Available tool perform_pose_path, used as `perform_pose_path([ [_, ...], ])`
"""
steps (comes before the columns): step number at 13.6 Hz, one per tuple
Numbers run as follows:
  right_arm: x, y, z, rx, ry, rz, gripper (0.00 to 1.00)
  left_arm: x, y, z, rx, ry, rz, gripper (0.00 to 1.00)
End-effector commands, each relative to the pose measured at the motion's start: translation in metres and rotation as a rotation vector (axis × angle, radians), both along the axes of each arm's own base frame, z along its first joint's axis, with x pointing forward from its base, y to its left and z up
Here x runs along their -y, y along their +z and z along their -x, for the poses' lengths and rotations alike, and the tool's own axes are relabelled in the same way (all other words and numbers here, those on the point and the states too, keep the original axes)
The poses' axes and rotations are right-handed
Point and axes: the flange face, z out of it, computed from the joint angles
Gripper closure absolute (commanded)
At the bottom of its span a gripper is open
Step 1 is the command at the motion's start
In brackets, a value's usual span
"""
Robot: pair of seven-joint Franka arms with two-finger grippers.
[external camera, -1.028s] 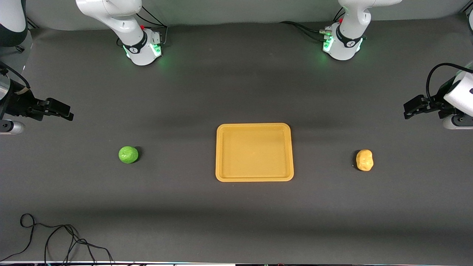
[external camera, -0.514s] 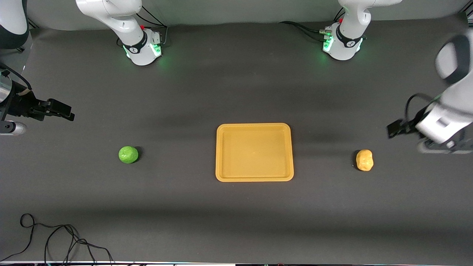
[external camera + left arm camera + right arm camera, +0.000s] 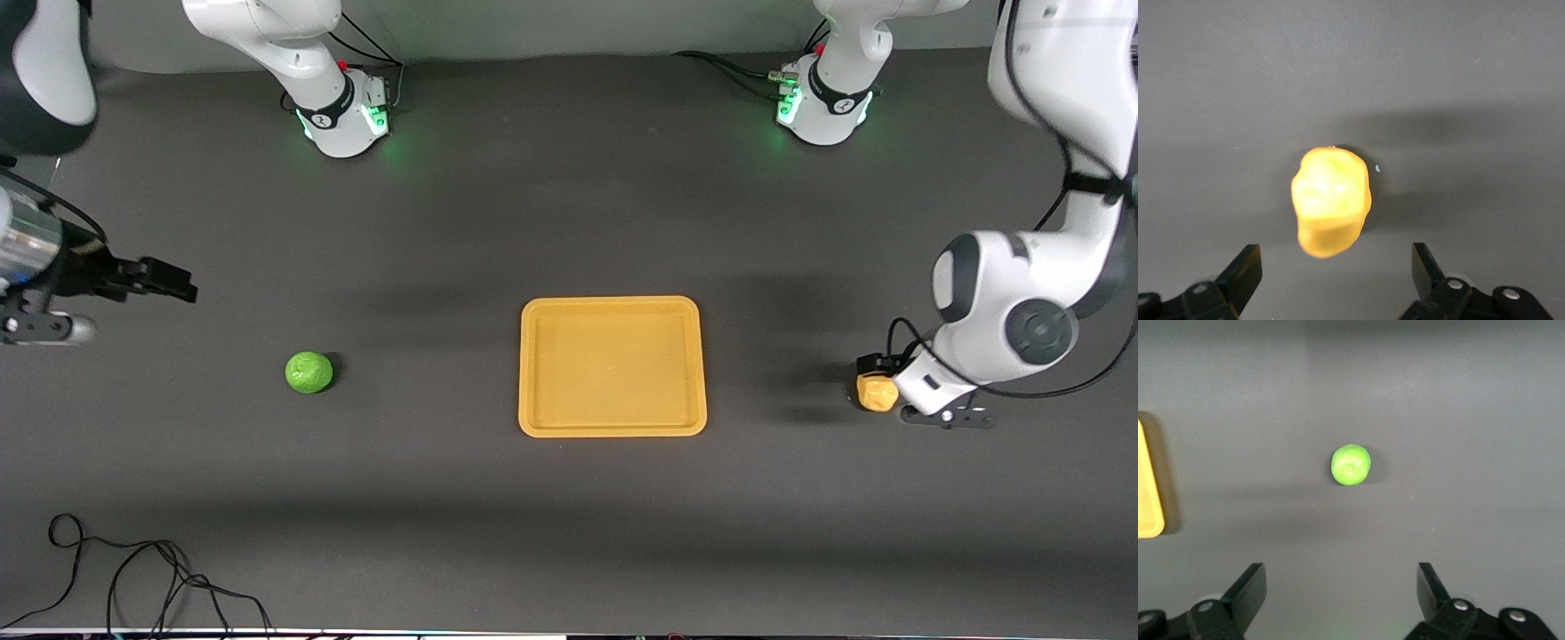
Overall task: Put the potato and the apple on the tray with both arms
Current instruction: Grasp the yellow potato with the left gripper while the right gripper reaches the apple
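The potato (image 3: 875, 392) lies on the counter (image 3: 569, 524) toward the left arm's end, well apart from the tray (image 3: 613, 366). The left tool (image 3: 1335, 277) is spread wide above it and should be lowered until the lumpy body is straddled evenly. The apple (image 3: 308, 372) lies toward the right arm's end, under the spread right tool (image 3: 1341, 593).

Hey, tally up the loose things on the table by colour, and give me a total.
Green: 1, the apple
Yellow-orange: 2, the potato and the tray
Black: 1, a cable at the table edge nearest the front camera
Total: 4
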Motion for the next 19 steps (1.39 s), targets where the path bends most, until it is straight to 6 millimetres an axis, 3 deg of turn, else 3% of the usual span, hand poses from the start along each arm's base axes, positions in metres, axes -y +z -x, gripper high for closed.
perform_pose_path([
  [1,-0.002,-0.052,0.0,-0.005,0.001,0.012,0.0,0.002,-0.026,-0.002,0.004,-0.011,-0.012,0.0],
  [4,-0.002,-0.123,0.005,0.036,0.0,0.011,0.0,0.003,-0.055,-0.003,0.015,-0.012,-0.006,0.0],
  [6,-0.002,-0.162,0.018,0.058,0.003,0.012,0.0,0.003,-0.059,-0.003,0.01,-0.011,-0.006,0.0],
  [7,-0.018,-0.177,0.021,0.055,0.027,0.011,0.0,0.003,-0.06,-0.003,0.016,-0.011,-0.005,0.03],
  [8,-0.027,-0.196,0.024,0.042,0.029,0.013,0.0,0.003,-0.061,-0.003,0.017,-0.009,-0.005,0.12],
  [12,-0.028,-0.257,0.022,0.042,-0.023,0.023,0.0,0.006,-0.054,-0.004,0.014,0.014,-0.009,0.54],
  [14,-0.027,-0.27,0.021,0.043,0.043,0.082,0.0,0.01,-0.031,-0.005,0.019,0.036,-0.015,0.65],
  [17,-0.024,-0.298,0.02,0.04,0.048,0.089,0.02,0.024,0.029,-0.007,-0.006,0.046,-0.022,0.66],
  [19,-0.024,-0.319,0.017,0.064,0.05,0.082,0.02,0.057,0.074,0.002,-0.001,0.066,-0.029,0.67],
])
